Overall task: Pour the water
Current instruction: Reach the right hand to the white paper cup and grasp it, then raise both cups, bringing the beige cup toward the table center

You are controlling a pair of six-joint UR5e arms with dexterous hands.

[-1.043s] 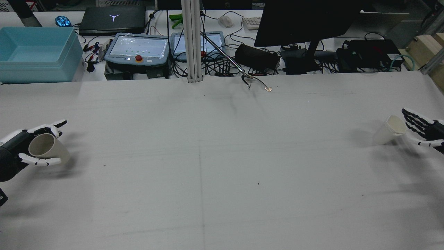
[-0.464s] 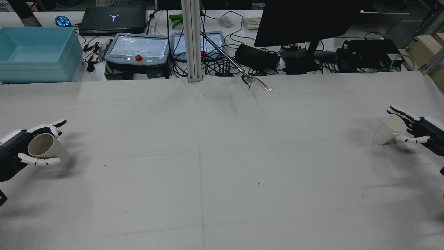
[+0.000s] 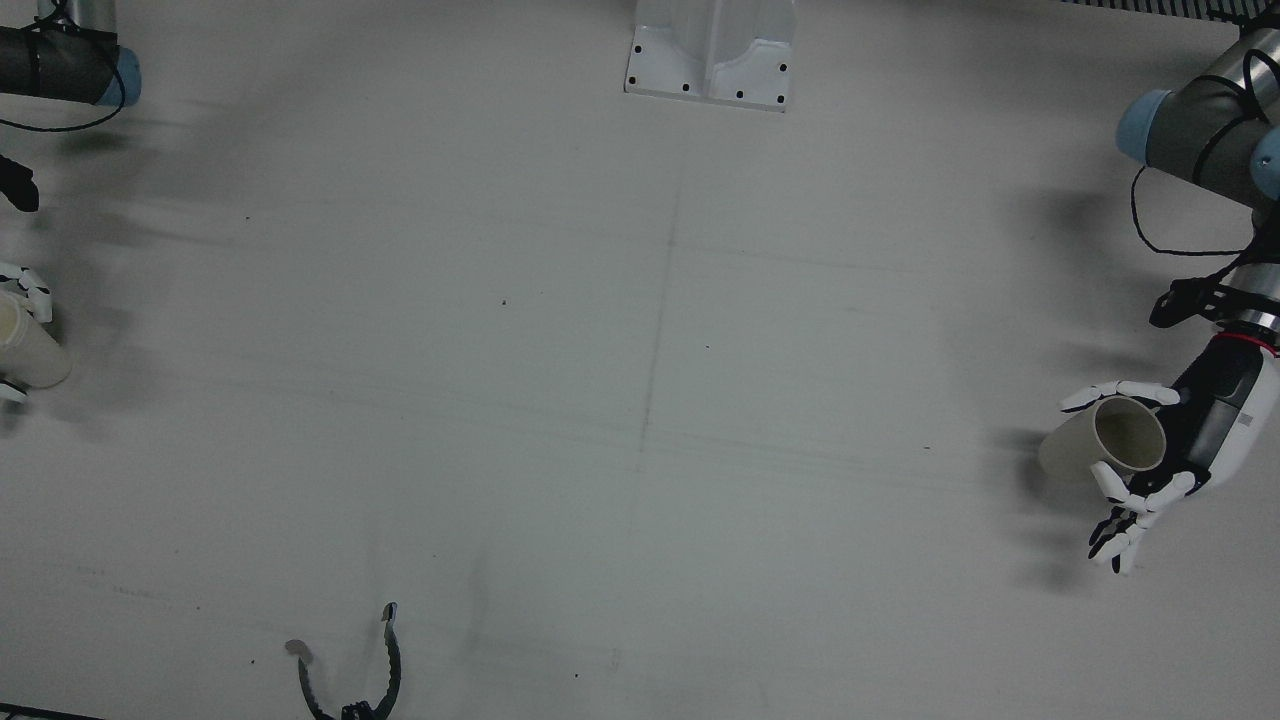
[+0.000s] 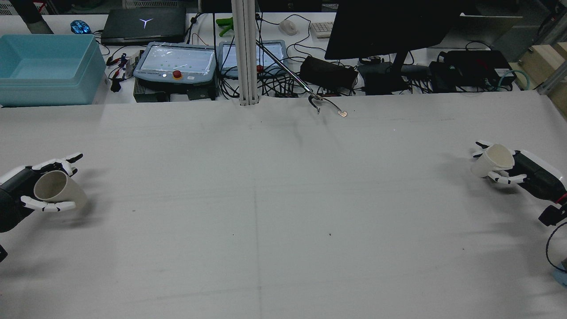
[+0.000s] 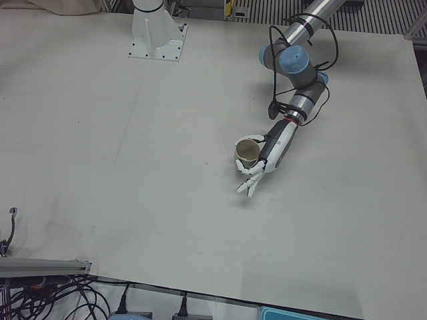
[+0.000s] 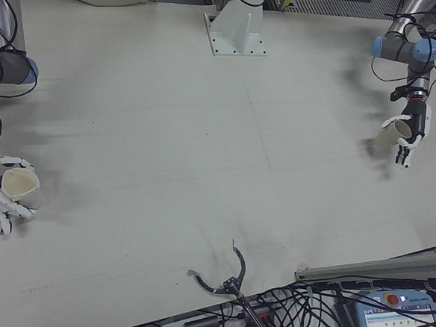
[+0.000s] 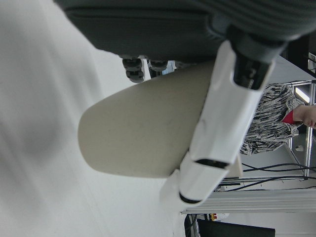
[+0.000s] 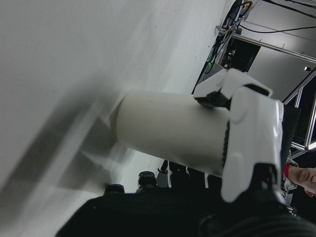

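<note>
Each hand grips a paper cup, left hand (image 4: 26,192) holding the left cup (image 4: 57,188) and right hand (image 4: 516,170) the right cup (image 4: 491,161), at opposite side edges of the table (image 4: 283,199); the right cup still needs lifting, and next the cups need bringing together for pouring.

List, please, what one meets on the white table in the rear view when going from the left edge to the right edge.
Left robot hand → the beige cup it holds → bare table → white cup → right robot hand holding it.
</note>
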